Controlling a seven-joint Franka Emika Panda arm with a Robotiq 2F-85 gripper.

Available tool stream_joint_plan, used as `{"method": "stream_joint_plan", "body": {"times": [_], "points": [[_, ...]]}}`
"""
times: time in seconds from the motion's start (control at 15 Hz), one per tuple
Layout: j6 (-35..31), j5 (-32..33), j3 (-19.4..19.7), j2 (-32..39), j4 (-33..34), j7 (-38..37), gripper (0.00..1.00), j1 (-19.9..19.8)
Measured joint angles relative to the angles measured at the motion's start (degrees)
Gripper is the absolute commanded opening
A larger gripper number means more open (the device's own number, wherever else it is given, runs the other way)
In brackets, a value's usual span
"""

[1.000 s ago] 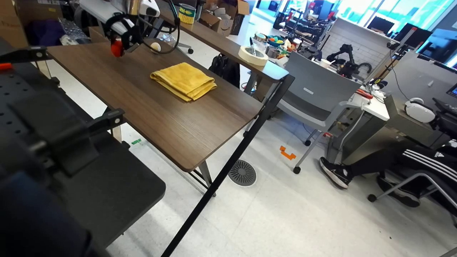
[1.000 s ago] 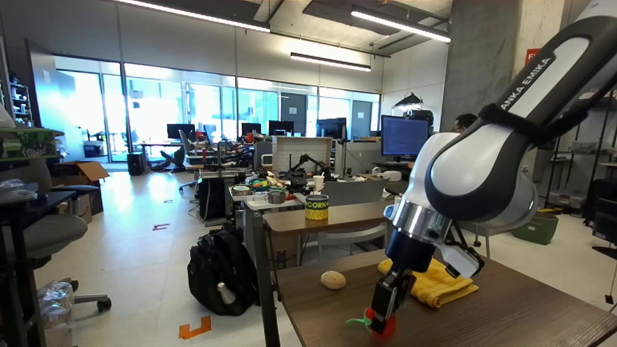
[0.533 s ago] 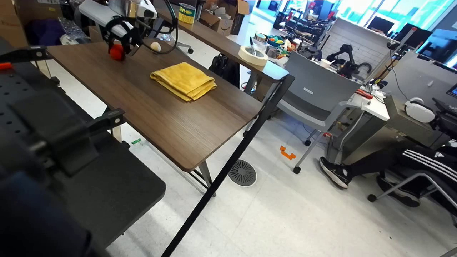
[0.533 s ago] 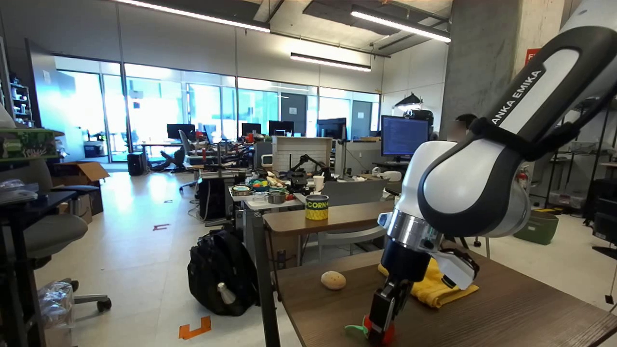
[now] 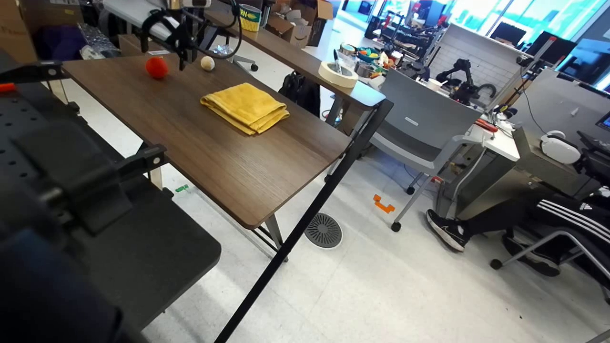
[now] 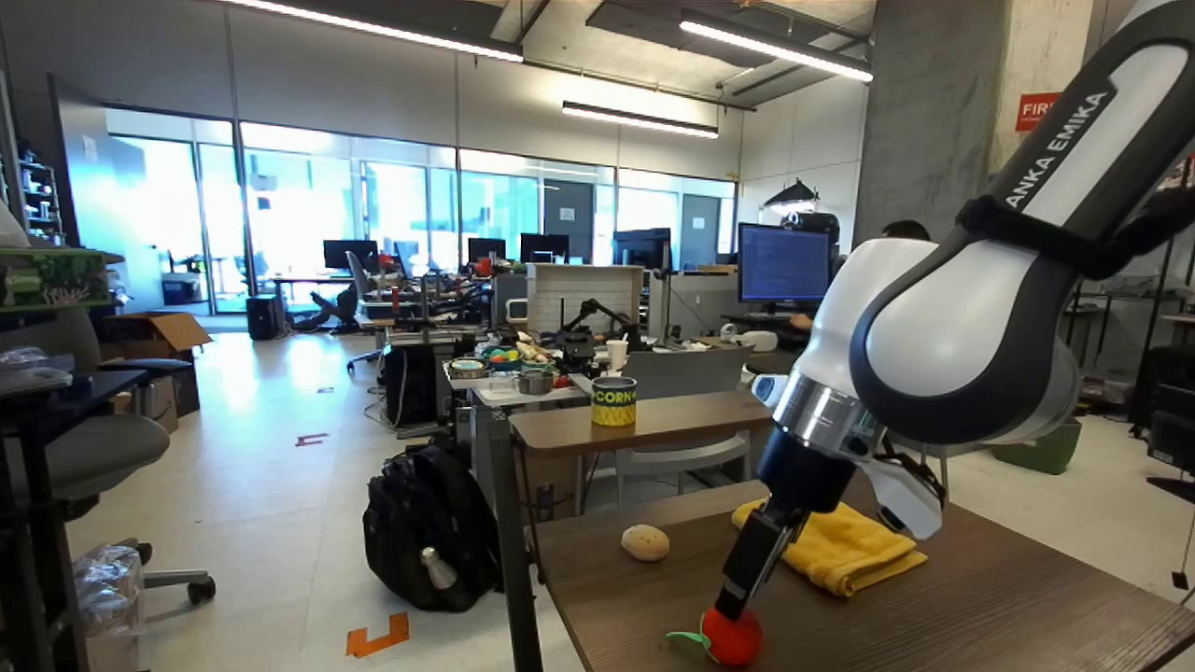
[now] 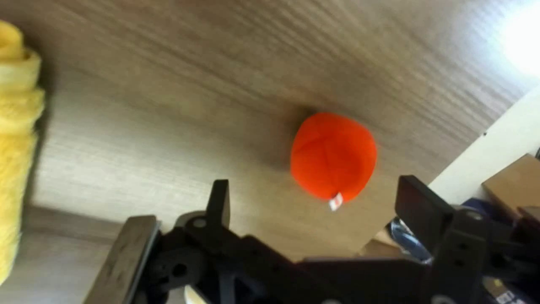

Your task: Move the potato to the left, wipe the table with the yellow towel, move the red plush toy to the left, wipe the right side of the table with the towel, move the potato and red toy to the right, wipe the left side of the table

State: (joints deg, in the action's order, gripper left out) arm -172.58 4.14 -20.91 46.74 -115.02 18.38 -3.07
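The red plush toy (image 5: 157, 67), round with a green stem (image 6: 691, 638), rests on the dark brown table (image 5: 214, 162) near its far end. My gripper (image 7: 315, 198) is open above it; in the wrist view the toy (image 7: 334, 156) shows beyond the spread fingertips (image 7: 221, 202), not gripped. In an exterior view a finger overlaps the toy's top (image 6: 733, 644), so contact there cannot be judged. The tan potato (image 6: 645, 542) lies a short way off, by the table's edge. Folded, the yellow towel (image 5: 245, 107) lies mid-table, its edge (image 7: 17, 160) along the wrist view's side.
Beside the table runs a narrow raised shelf (image 5: 295, 59) bearing a corn can (image 6: 613, 408) and a tape roll (image 5: 338, 74). A black backpack (image 6: 434, 532) stands on the floor. A black platform (image 5: 157, 247) with clamps flanks the table's opposite side.
The gripper lowered the red toy onto the table, then opened and let it go. The hand has since lifted and drawn back from it. Towel and potato have stayed put.
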Motion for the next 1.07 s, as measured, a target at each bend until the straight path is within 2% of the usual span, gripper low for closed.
{"method": "stream_joint_plan", "body": {"times": [0.2, 0.47, 0.67, 0.8, 1.07], "points": [[-6.7, 0.0, 2.3, -4.5, -1.6, -2.7, 1.00, -0.6], [-6.3, -0.2, 10.6, -6.4, 3.6, -9.4, 1.00, 0.7], [0.7, -0.3, 19.6, -3.3, 11.9, -15.8, 1.00, 4.4], [7.0, -0.3, 23.5, 0.3, 17.4, -19.8, 1.00, 6.5], [18.0, -0.3, 23.2, 8.0, 25.5, -22.6, 1.00, 6.8]]}}
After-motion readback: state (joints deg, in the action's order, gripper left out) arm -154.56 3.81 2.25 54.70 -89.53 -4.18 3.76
